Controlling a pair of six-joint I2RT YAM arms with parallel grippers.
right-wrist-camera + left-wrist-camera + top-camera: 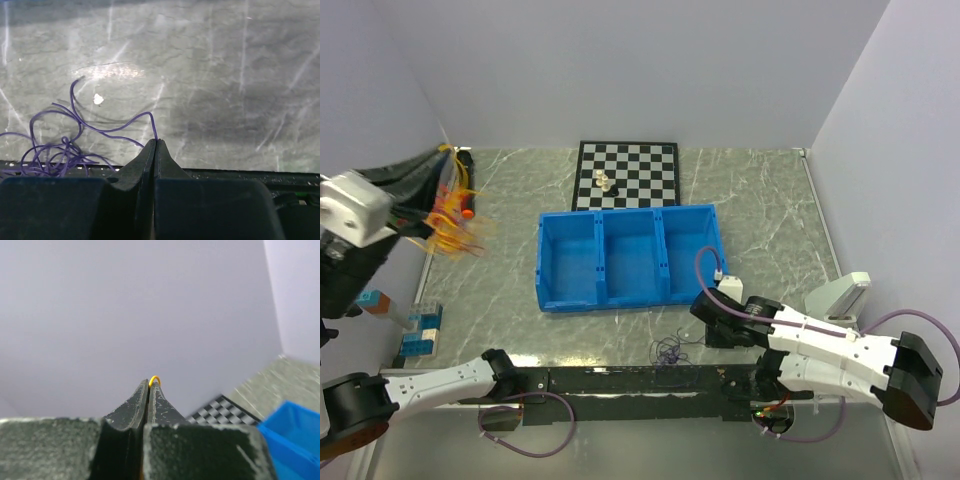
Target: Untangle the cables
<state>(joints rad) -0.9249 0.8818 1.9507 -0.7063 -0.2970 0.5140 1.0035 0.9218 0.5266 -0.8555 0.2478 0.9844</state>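
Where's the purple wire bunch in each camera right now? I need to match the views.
Top external: purple wire bunch low centre, lying just in front of the blue bin.
Left wrist: not in it.
Right wrist: lower left, one strand running into the shut right gripper.
Shared landmark: the marbled tabletop, in all three.

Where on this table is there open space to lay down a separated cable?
Bare table right of the chessboard and blue bin, up to the wall. Another bare strip between the bin and the toy blocks. Crowded: the near edge, where the right gripper pinches the purple cables, and the left side, where yellow-orange cables hang from the left gripper.
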